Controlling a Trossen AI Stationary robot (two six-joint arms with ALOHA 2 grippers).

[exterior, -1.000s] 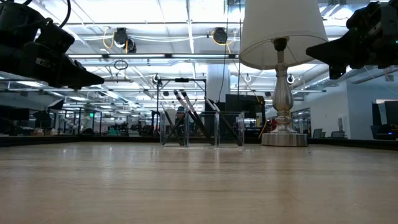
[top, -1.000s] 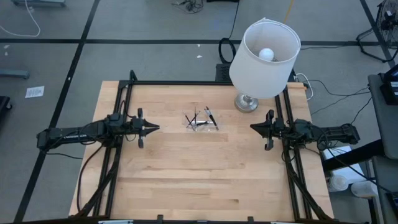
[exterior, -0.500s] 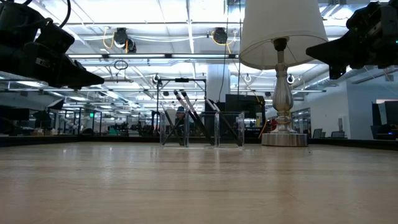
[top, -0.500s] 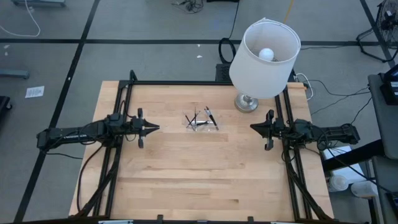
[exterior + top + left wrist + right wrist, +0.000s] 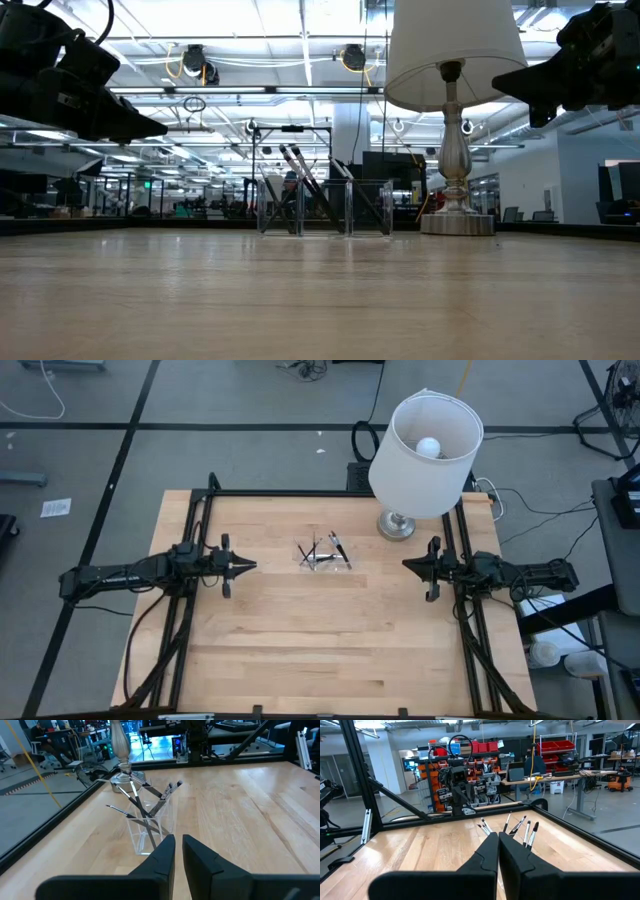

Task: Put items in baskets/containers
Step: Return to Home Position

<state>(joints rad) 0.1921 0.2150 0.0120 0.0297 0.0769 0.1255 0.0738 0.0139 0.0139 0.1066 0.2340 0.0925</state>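
Several thin dark brush-like sticks [image 5: 322, 551] with pale tips stand slanting inside a small clear plastic holder [image 5: 325, 207] on the middle of the table's far half, their lower ends in it and their shafts leaning on its rim. The left wrist view shows the holder [image 5: 150, 827] and the sticks [image 5: 142, 802] ahead. My left gripper [image 5: 250, 566] hovers left of the holder, slightly open and empty, pointing at it. My right gripper [image 5: 407, 565] hovers to the right, shut and empty, and the sticks [image 5: 520, 827] lie ahead of it.
A table lamp with a white shade [image 5: 425, 455] stands on its metal base [image 5: 396, 525] at the far right of the table, right of the holder. A black frame [image 5: 200, 500] runs along the table's left, far and right edges. Bare wood [image 5: 320, 640] fills the near half.
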